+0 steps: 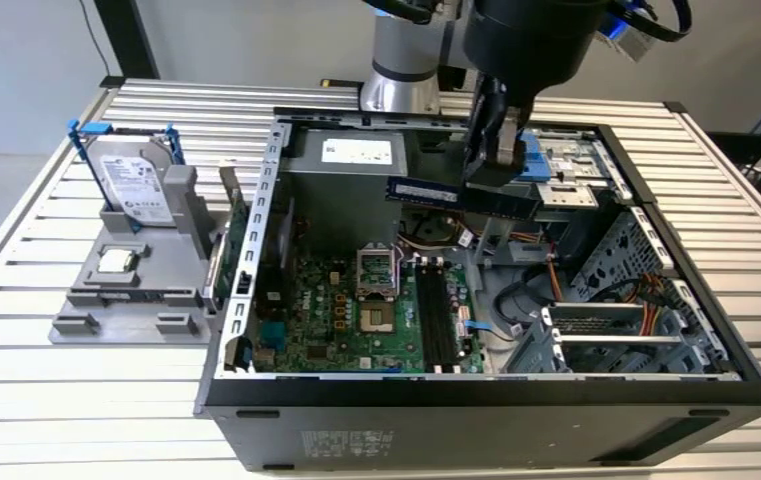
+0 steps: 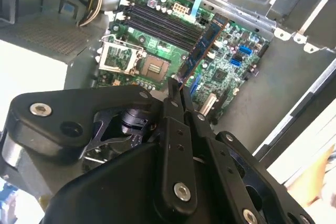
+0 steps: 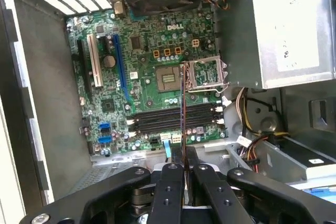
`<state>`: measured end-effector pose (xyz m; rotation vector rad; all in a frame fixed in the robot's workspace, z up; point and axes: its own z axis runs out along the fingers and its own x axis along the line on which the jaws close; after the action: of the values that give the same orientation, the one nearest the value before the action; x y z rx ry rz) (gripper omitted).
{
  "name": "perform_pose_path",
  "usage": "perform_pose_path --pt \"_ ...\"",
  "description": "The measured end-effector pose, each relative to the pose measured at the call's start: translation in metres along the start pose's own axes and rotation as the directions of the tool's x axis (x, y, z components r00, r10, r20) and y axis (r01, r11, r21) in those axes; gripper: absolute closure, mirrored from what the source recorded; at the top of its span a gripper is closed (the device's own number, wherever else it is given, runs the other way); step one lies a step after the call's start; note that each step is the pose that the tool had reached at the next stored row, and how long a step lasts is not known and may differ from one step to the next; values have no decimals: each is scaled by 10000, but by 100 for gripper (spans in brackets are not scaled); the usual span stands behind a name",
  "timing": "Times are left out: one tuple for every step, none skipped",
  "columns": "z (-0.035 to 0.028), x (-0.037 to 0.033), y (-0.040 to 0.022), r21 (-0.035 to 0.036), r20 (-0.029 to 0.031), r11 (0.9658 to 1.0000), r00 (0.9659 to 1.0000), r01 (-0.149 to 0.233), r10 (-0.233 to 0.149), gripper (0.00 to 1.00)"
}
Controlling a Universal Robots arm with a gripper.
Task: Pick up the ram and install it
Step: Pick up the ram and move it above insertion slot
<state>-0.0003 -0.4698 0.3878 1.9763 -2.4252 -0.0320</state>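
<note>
**Pincer.** The pincer (image 1: 492, 176) is closed tight on the ram (image 1: 434, 192). The two fingers are pressed against the flat faces of the board, with no gap visible on either side. It grips the stick toward its end on the exterior view's right, and the rest of the stick juts out freely toward that view's left. Both wrist views confirm the grip, showing the board held between the fingertips (image 3: 174, 156).

**Position.** The ram hangs in the air inside the open computer case (image 1: 487, 388). It is level and well clear of the motherboard (image 1: 333, 325) below, and it sits in front of the grey power supply (image 1: 353, 175). Its length lies across the run of the black memory slots (image 1: 436, 322), not along them. It touches nothing but the pincer.

**Hidden or unclear.** The stretch of board between the fingers is covered. In the first wrist view the stick is seen edge-on as a narrow dark line, so its faces cannot be read there. The exterior view's upper border cuts off the arm.

**Appearance.** The ram is a long, thin, dark-blue strip. In the exterior view it shows darker blocks and a pale patch on the near face. In the second wrist view a brownish line runs along one edge.

**Other items.** A hard drive (image 1: 133, 182) and a small square chip (image 1: 116, 261) rest on a grey holder (image 1: 140, 296) on the slatted surface (image 1: 73, 400), well apart from the pincer.
</note>
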Motion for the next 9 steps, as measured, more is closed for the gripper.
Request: perform_pose_path --pt "1 0 0 0 5 9998 9998 -193 193 100" --pt "1 0 0 1 9 9993 9993 -368 368 100" --pt "2 0 0 1 14 9985 9985 -552 552 100" --pt "3 0 0 2 18 9973 9973 -736 736 100" --pt "3 0 0 2 22 9959 9959 -906 906 100" --pt "4 0 0 2 26 9941 9941 -1083 1083 100" --pt "5 0 0 2 31 9921 9920 -1258 1258 100" --pt "5 0 0 2 35 9899 9899 -1418 1418 100" --pt "6 0 0 2 39 9874 9874 -1580 1580 100"
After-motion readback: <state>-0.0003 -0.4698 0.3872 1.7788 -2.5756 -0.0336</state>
